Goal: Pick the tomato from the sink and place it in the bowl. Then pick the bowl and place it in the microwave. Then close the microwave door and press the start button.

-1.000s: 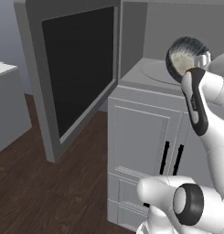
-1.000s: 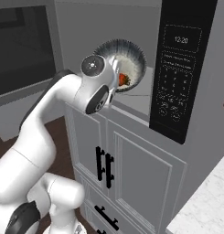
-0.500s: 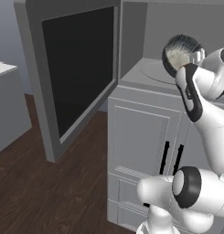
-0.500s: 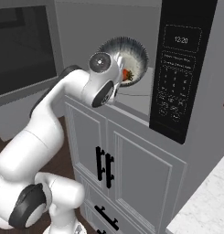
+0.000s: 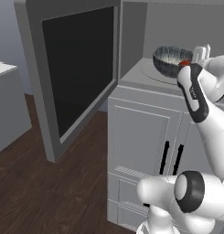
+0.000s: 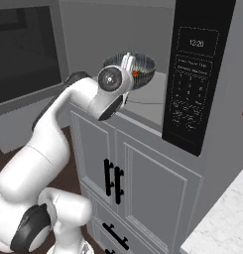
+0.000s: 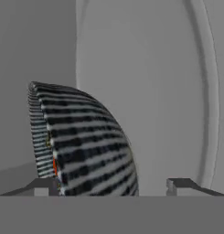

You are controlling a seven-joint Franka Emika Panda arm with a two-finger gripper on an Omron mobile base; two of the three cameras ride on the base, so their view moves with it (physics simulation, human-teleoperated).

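The microwave (image 5: 145,68) has a pale grey floor with a round turntable (image 5: 152,75) set into it, and the bowl (image 5: 173,59) sits upright on that turntable, well inside the opening (its streaked dark outside is turned toward the hand camera). The tomato (image 5: 184,63) shows as a spot of red-orange inside the bowl near its rim. The oven stands on top of a grey cabinet (image 5: 145,141) with dark handles, which rests on a dark wooden floor (image 5: 49,192).
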